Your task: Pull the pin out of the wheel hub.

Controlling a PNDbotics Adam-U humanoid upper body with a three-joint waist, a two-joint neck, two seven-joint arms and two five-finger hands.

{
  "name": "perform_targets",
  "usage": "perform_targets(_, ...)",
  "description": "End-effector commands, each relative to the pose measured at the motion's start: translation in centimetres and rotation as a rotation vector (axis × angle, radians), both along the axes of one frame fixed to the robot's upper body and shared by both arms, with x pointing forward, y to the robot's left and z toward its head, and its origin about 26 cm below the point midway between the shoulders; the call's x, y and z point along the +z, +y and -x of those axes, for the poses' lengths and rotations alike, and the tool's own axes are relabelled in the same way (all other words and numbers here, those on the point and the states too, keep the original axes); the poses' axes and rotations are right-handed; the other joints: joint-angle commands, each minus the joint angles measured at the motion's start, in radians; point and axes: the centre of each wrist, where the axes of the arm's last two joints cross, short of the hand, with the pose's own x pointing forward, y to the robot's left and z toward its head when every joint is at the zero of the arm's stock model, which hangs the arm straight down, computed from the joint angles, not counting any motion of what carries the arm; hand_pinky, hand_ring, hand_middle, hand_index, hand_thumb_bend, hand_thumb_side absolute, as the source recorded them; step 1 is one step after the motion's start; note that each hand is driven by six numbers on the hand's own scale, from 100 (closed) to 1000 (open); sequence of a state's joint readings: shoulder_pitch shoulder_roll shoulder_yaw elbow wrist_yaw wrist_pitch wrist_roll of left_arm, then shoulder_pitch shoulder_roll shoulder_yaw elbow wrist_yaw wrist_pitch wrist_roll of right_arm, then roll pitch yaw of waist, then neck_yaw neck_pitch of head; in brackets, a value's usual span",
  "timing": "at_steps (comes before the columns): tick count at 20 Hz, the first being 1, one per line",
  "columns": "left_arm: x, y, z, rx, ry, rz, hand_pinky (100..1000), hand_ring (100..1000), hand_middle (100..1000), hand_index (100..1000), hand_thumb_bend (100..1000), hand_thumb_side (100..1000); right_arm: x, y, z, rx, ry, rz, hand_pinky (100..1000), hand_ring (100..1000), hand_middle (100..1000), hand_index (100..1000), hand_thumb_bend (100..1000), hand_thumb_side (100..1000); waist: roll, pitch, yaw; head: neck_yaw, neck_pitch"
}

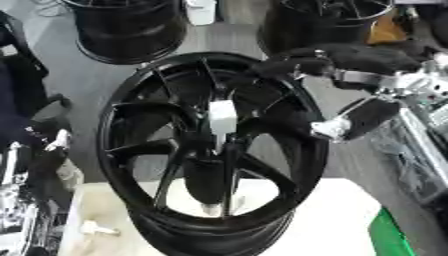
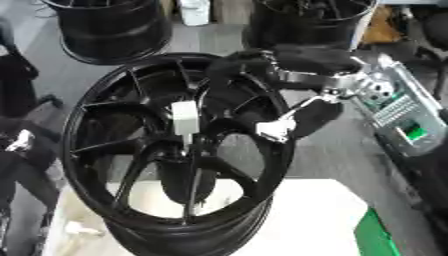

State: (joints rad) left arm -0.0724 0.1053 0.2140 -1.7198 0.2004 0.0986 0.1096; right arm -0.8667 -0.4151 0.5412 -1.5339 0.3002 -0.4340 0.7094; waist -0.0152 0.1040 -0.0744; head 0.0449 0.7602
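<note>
Pin, white, small and probably light and rigid, stood at the wheel hub centre, best pinched at its top; right hand reaching open over the rim towards it, holding nothing.

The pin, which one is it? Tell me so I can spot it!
Find the big black wheel standing on the white table. Look at its middle, where the spokes meet. The pin is the small white block there, the only white piece on the black wheel.
</note>
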Motion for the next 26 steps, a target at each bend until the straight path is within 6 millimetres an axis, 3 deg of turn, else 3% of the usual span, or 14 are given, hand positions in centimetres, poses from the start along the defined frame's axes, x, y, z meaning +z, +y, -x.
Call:
perform_targets(1,0.9,0.3,-0.2,0.014,-0.030,-0.010,707,605,581,635,242,100,0.6,3.4,-0.8,0.033,0.000,0.082,893,914,978,1000,100,687,0.005,-0.003,-0.007,0.008,-0.017)
perform_targets(5,1.0,0.4,-0.3,0.023,-0.033,-0.010,706,605,581,635,243,100,0.4,6.2,-2.0,0.057,0.035,0.141,896,919,990,1000,100,726,0.010,0.004,-0.011,0.007,-0.023)
perform_targets(10,0.9,0.4,-0.2,0.030,-0.032,-0.007,705,605,581,635,246,100,-0.8,6.2,-3.8,0.068,0.059,0.202,891,913,982,1000,100,742,0.011,0.006,-0.010,0.004,-0.027)
perform_targets(17,1.0,0.4,-0.3,0.030,-0.032,-0.007,705,604,581,635,246,100,-2.1,5.7,-4.7,0.069,0.035,0.251,881,889,938,1000,100,715,0.010,0.006,-0.009,0.004,-0.032)
perform_targets(23,0.9,0.4,-0.3,0.030,-0.031,-0.005,704,604,581,635,249,100,-2.5,5.3,-5.2,0.065,0.027,0.263,859,824,789,1000,100,498,0.009,0.007,-0.008,0.002,-0.035)
perform_targets(26,0.9,0.3,-0.3,0.029,-0.030,-0.004,704,603,581,635,253,100,-2.4,5.2,-5.3,0.065,0.027,0.259,847,758,612,936,100,341,0.009,0.007,-0.008,0.002,-0.033)
